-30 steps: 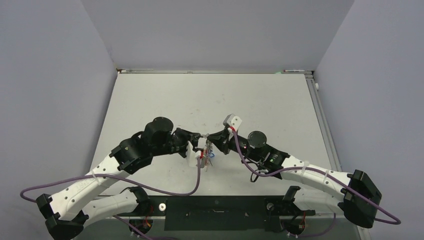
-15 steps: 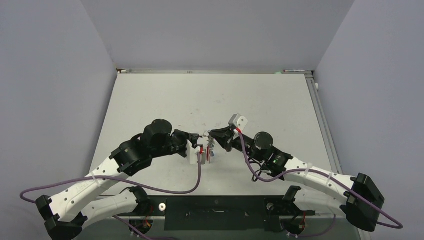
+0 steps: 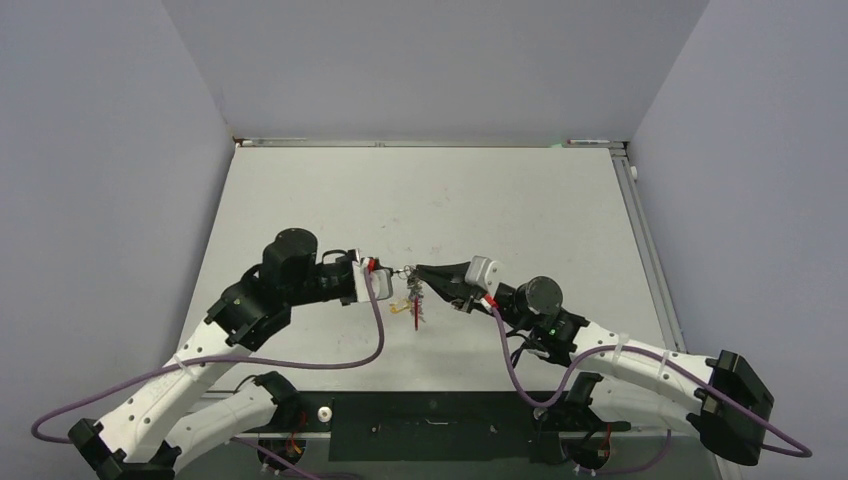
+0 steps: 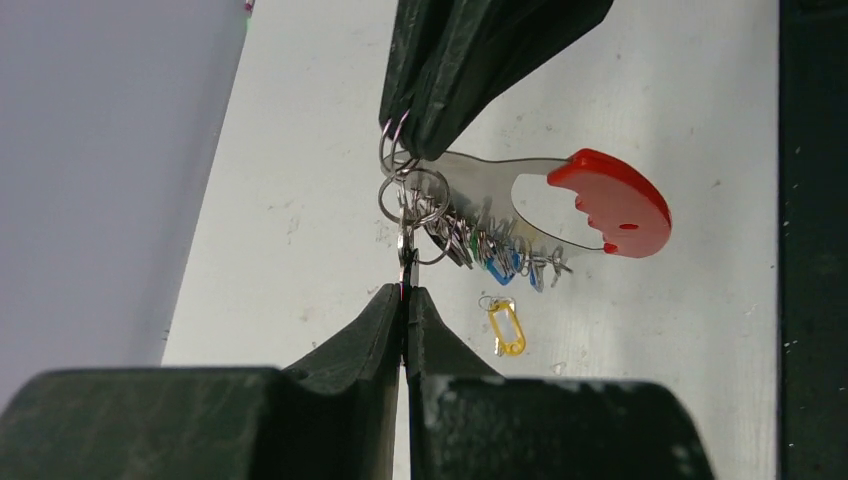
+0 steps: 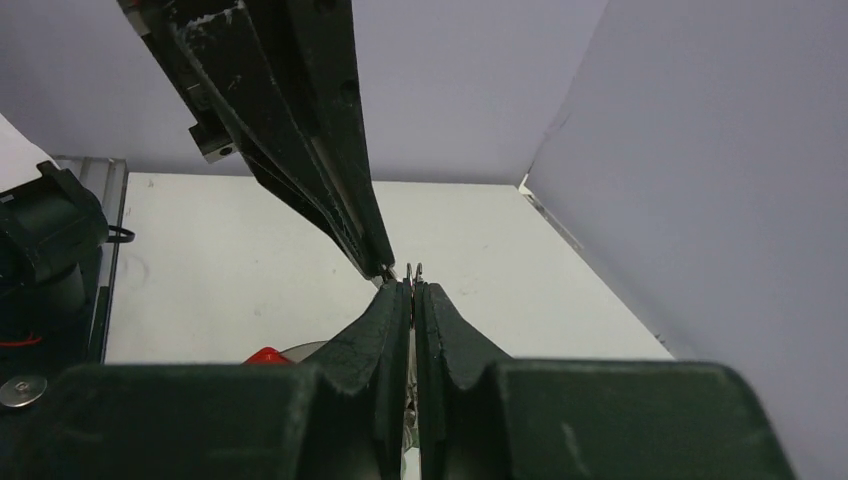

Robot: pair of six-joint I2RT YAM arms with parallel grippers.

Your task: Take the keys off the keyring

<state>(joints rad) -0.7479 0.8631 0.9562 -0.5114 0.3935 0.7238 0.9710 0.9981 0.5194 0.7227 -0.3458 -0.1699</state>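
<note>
The keyring, a red crescent [image 4: 612, 200] on a curved grey toothed strip [image 4: 480, 172], hangs in the air between my two grippers; its red part also shows in the top view [image 3: 418, 318]. Several small keys [image 4: 490, 250] with blue, green and dark heads dangle from wire rings at the strip's end. My right gripper [image 5: 411, 285] is shut on the wire rings at that end and shows in the left wrist view [image 4: 408, 145]. My left gripper [image 4: 405, 295] is shut on a thin metal key or ring hanging from the bunch. In the top view the left [image 3: 396, 272] and right [image 3: 416, 270] tips nearly touch.
A loose yellow key tag [image 4: 507, 328] lies on the white table [image 3: 520, 210] under the bunch, also seen in the top view [image 3: 399, 308]. Grey walls close in the left, back and right. A black rail [image 3: 430, 425] runs along the near edge.
Both wrists have rolled and the arms have spread, the left elbow going left and the right elbow right. The tips stay together, and the bunch now hangs below them.
</note>
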